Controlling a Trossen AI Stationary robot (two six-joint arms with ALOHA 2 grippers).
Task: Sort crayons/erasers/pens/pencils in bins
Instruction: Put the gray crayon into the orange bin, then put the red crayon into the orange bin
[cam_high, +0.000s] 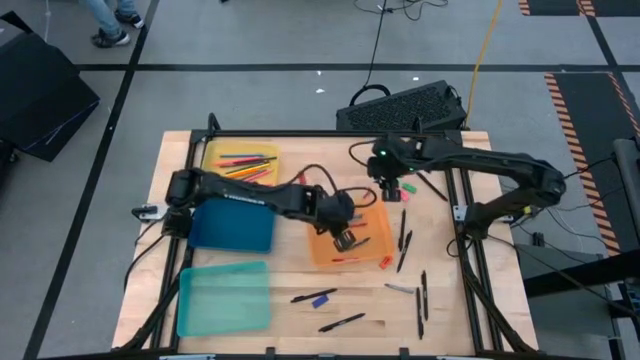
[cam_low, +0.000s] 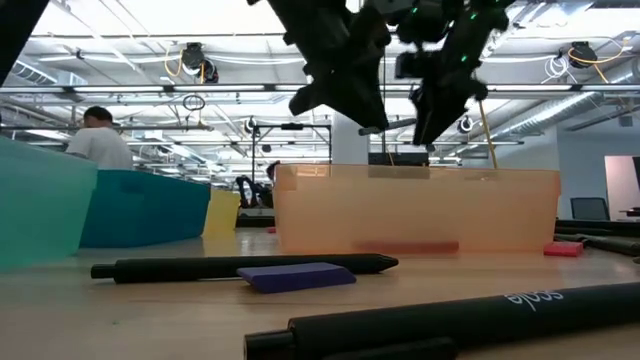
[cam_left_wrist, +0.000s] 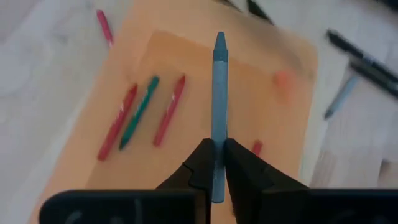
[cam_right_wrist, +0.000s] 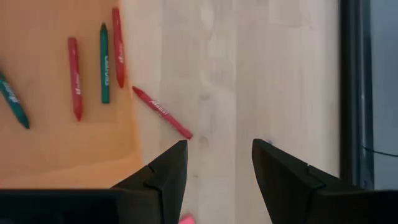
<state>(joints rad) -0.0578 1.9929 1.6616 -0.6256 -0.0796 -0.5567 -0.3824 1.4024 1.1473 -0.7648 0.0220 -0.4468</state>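
Grey-blue wax crayon (cam_left_wrist: 219, 106), pointed tip, clamped in left pincer (cam_left_wrist: 216, 163) over translucent orange bin (cam_left_wrist: 186, 56); right pincer (cam_right_wrist: 217, 163) open, empty, at its 1 o'clock.

Grey crayon's (cam_left_wrist: 219, 93) lower end visible in front of end-effector fingers (cam_left_wrist: 200, 168).

We look straight down overhead, level from counter height, and closely past each wrist; all share the orange bin (cam_high: 345, 238).
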